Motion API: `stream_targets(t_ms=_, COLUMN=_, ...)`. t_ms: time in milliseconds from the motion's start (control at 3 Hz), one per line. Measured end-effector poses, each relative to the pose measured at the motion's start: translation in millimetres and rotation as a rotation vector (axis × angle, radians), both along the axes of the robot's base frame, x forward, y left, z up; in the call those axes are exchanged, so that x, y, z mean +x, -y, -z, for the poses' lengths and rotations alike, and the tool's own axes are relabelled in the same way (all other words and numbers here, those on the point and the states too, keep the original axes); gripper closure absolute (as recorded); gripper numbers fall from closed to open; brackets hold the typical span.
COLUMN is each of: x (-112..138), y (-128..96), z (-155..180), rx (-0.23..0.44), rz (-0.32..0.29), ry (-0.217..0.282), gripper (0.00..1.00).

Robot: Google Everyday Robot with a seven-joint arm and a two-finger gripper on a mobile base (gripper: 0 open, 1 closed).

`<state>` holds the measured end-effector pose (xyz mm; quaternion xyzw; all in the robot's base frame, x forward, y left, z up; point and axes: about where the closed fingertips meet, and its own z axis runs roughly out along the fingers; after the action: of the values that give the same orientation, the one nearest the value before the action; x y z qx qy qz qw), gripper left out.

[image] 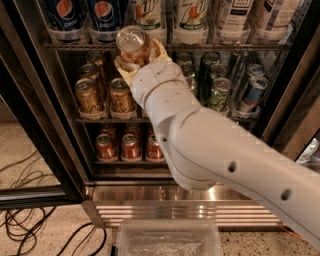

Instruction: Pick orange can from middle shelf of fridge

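While the fridge (150, 197) is filling the view with its door swung aside, the white arm (215, 150) is reaching in from 4 o'clock toward 11 o'clock. It is crossing in front of the middle shelf (100, 119) and hiding the centre of that rack. At the arm's end the gripper (139, 54) is sitting above the shelf, level with the rack overhead. Its cream fingers (122, 70) are clasping the orange can (132, 42), which is tilting with its silver lid facing outward, clear of the middle shelf. The step in hand is looking like the withdrawal. Doing it well is meaning a firm clasp and a straight pull back toward 6 o'clock, because the upper rack edge and the 7UP bottles (150, 12) are standing just behind the can at 12 o'clock. The Pepsi bottles (65, 15) are waiting at 10 o'clock. The clear bin (167, 240) is lying at 6 o'clock below the base. Green cans (217, 92) are crowding 3 o'clock, two more orange cans (87, 95) are standing at 8 o'clock, and red cans (130, 147) are lining the rack below.
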<state>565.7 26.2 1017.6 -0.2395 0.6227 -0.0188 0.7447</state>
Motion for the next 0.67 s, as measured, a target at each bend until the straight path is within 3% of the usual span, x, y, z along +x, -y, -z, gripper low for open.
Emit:
stream_targets(t_ms=333, x=-6.8, y=26.0, z=0.6, rx=0.003, rz=-0.030, ry=-0.071, gripper=1.00)
stream_targets(t_ms=667, x=-16.8, y=31.6, z=57.9, rx=0.029, rz=-0.101, ry=-0.243, gripper=1.00)
